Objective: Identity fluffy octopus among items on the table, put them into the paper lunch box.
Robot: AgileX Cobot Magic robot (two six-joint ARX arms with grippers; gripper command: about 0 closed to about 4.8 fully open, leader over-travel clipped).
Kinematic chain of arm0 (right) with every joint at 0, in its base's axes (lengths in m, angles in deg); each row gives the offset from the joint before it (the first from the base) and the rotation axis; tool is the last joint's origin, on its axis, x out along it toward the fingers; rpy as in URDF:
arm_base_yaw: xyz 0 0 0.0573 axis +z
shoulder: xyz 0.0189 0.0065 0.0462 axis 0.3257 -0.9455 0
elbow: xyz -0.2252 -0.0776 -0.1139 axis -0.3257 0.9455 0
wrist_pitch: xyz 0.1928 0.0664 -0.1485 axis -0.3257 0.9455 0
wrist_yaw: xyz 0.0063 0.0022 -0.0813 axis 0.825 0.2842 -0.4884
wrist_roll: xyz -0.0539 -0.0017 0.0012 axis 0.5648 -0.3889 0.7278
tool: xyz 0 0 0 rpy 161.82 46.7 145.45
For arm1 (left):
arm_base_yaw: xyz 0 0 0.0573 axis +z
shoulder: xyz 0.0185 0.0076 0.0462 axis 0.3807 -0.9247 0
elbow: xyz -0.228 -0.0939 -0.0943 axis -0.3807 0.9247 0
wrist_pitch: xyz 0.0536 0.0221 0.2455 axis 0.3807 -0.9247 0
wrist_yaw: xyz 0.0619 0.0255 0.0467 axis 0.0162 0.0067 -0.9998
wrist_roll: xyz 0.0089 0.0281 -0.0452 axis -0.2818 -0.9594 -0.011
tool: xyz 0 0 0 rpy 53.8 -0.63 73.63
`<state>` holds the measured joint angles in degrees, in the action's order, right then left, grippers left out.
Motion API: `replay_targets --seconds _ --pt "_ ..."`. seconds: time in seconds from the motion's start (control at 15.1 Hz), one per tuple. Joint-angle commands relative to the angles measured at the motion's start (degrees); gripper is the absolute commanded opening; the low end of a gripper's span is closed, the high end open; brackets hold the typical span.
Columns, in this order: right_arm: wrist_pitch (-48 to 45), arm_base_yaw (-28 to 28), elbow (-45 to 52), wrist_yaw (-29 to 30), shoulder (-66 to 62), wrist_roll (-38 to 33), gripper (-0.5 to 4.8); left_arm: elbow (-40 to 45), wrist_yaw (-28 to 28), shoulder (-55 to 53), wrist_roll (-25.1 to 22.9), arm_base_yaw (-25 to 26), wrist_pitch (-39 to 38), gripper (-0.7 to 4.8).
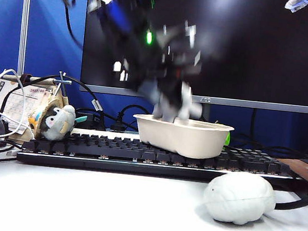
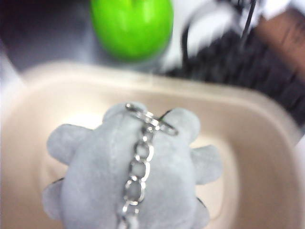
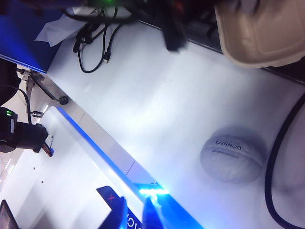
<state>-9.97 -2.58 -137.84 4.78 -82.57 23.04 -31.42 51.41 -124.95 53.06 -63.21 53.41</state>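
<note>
The fluffy octopus (image 2: 128,176), pale plush with a metal chain down its back, hangs over the inside of the paper lunch box (image 2: 267,143). It fills the left wrist view and hides the fingers holding it. In the exterior view my left gripper (image 1: 168,109) is a motion-blurred mass with the octopus (image 1: 184,103) at the rim of the lunch box (image 1: 184,138), which rests on the keyboard. In the right wrist view my right gripper (image 3: 133,212) hovers high over the table, well away from the box (image 3: 267,33). Its fingers stand slightly apart with nothing between them.
An eyeless white plush lump (image 1: 239,197) lies on the table at the front right, with a black cable (image 1: 299,202) beside it. A grey and white plush (image 1: 58,122) sits at the left by the keyboard (image 1: 112,147). A green object (image 2: 132,26) lies behind the box.
</note>
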Motion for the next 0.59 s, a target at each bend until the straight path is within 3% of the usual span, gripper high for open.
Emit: replay_targets --seconds 0.07,0.59 --pt "-0.7 0.0 -0.2 0.2 0.2 0.4 0.54 -0.2 0.3 -0.3 -0.2 -0.2 1.1 1.74" --pt "-2.1 0.0 -0.2 -6.7 0.2 0.4 0.54 -0.8 0.9 -0.3 -0.2 -0.1 1.9 1.86"
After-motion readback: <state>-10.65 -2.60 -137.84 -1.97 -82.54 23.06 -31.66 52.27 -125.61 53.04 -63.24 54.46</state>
